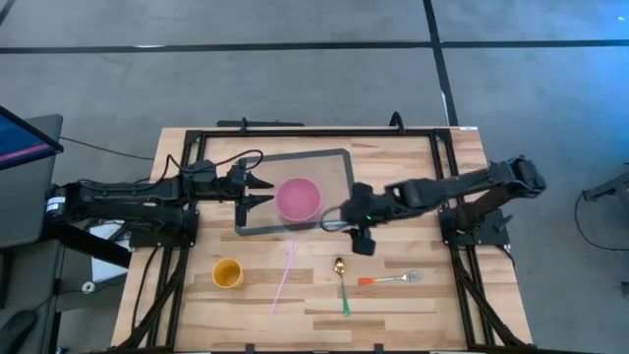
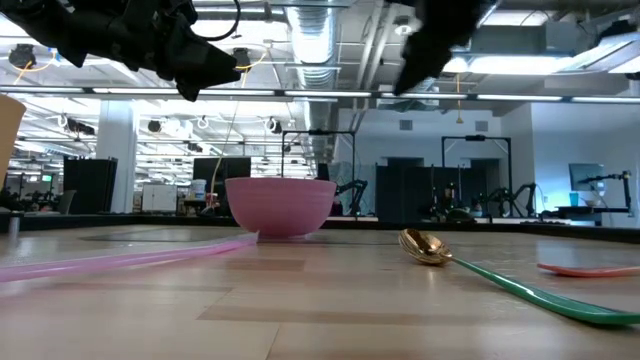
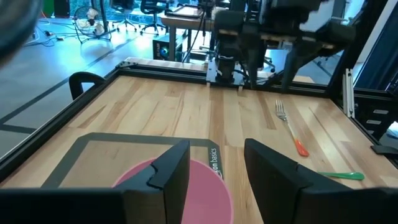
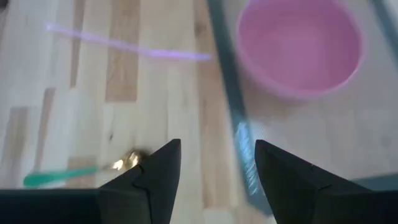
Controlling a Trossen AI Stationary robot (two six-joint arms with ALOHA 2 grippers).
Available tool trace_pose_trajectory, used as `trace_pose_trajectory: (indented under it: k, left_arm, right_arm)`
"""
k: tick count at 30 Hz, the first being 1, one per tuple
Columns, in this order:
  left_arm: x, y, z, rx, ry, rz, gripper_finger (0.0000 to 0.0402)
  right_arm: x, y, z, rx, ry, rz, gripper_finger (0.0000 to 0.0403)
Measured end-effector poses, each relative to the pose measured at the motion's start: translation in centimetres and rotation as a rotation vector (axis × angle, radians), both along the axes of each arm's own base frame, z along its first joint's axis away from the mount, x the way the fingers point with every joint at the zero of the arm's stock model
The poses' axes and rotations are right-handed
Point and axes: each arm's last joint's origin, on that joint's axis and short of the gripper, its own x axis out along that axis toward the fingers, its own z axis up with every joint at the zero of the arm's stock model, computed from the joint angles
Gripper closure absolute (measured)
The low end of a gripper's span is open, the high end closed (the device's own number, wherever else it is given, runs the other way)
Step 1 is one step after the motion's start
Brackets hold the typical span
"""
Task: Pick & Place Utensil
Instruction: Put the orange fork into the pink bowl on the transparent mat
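Right gripper hovers half open and empty; the spoon lies on the surface just below and short of it. Best drop straight over the green handle. Beyond, left gripper waits open beside the pink bowl.

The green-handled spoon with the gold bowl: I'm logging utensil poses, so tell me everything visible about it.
The green-handled spoon with the gold bowl lies flat on the bare wooden table, untouched. Its shiny gold-coloured, metal-looking bowl points toward the pink bowl; its slim green handle, plastic by its look, runs toward the table's front edge. The pink straw lies to one side, the orange-handled fork to the other, both apart from it. The open right gripper hovers nearby.
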Motion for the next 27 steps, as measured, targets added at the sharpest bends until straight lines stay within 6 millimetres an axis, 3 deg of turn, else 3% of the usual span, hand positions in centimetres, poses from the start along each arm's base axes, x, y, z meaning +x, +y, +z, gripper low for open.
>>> trace_pose_trajectory:
  k: [8,14,20,27]
  left_arm:
    - [0.0,0.0,0.0,0.002,-0.001,0.000,0.0247]
    - [0.0,0.0,0.1,0.003,-0.005,0.000,0.0247]
    - [0.0,0.0,0.1,0.004,-0.007,0.000,0.0247]
    - [0.0,0.0,0.1,0.005,-0.012,0.013,0.0247]
  right_arm:
    - [-4.5,1.8,-2.1,0.079,0.012,-0.017,0.0204]
    - [-7.3,3.7,-5.1,0.155,0.047,-0.034,0.0213]
    - [-9.2,6.4,-7.4,0.192,0.098,0.026,0.0225]
    - [-10.5,9.0,-8.4,0.265,0.113,0.029,0.0234]
